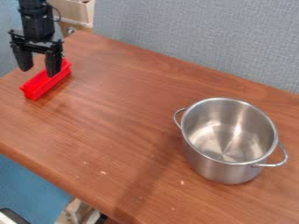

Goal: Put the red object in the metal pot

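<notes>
Red block is sitting by the far left edge of the surface, well apart from the pot, and with my gripper wide open over it I'd pinch across its narrow middle, since it looks light and stiff but maybe slick.

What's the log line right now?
pincer: open, at red object | red object: on table | metal pot: empty

From here I see the open black gripper up at ten o'clock, right by the red block on the wooden table. The shiny metal pot, two side handles on it, stands toward four o'clock, well apart.
</notes>
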`<act>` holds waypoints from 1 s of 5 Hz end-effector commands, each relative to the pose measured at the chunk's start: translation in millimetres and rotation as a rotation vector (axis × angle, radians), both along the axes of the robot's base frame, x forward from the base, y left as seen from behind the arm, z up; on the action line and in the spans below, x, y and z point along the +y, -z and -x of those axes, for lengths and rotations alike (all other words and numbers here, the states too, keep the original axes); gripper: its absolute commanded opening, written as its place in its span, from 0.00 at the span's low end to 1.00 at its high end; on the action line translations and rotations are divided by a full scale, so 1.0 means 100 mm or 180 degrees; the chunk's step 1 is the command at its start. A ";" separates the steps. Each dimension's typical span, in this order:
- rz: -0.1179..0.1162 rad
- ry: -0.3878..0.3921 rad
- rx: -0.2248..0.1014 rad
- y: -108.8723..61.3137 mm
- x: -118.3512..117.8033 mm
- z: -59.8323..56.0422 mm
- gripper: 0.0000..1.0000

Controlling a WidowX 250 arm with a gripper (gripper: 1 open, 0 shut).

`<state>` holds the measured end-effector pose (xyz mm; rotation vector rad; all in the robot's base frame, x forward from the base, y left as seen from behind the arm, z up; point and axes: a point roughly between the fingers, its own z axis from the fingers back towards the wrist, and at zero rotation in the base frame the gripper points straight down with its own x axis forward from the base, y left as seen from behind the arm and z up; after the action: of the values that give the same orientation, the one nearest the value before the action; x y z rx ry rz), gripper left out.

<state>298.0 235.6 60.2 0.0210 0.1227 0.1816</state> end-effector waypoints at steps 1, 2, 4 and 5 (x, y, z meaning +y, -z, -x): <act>-0.0169 0.0000 -0.0192 -0.23 0.14 -0.03 1.00; -0.0174 0.0006 -0.0221 -0.25 0.14 -0.01 1.00; -0.0171 0.0018 -0.0289 -0.29 0.12 0.02 1.00; -0.0183 0.0034 -0.0340 -0.36 0.09 0.05 1.00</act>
<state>291.8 238.1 63.3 0.0187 0.0864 0.1615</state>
